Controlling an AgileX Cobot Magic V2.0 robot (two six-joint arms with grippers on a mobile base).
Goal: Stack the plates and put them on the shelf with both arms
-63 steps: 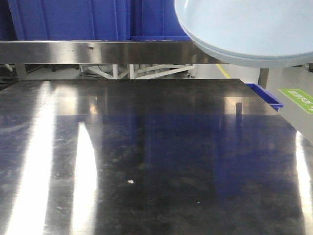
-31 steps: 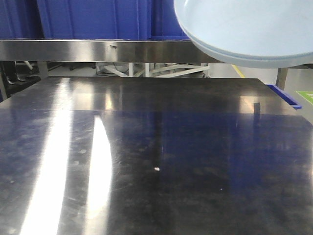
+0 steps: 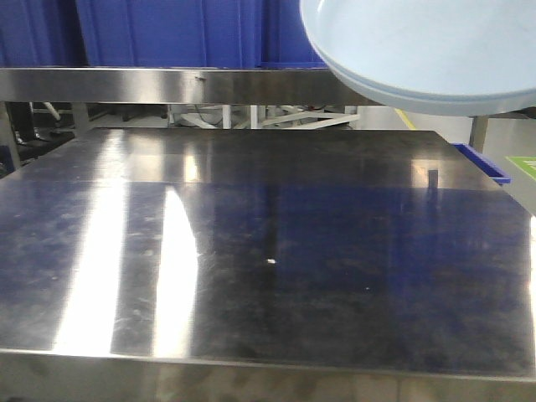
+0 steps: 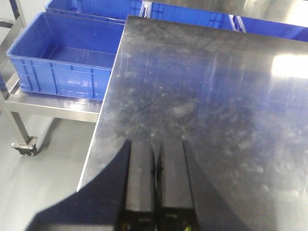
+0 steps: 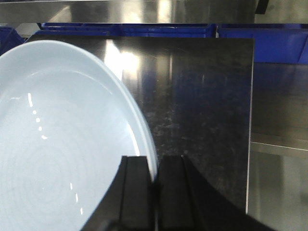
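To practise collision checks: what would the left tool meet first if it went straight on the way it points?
Probably the tabletop: the shut left tool points forward over it with nothing between. Depth is unclear; a flatter line would reach the blue crates beyond.

The plates (image 3: 427, 46), pale blue-white and glossy with low upturned rims, hang in the air at upper right, clear of the worktop (image 3: 268, 251) and tipped so the inner face shows. The right end effector (image 5: 155, 166) pinches their rim. Behind them runs the shelf (image 3: 167, 84), with a long, level brushed-steel front rail.
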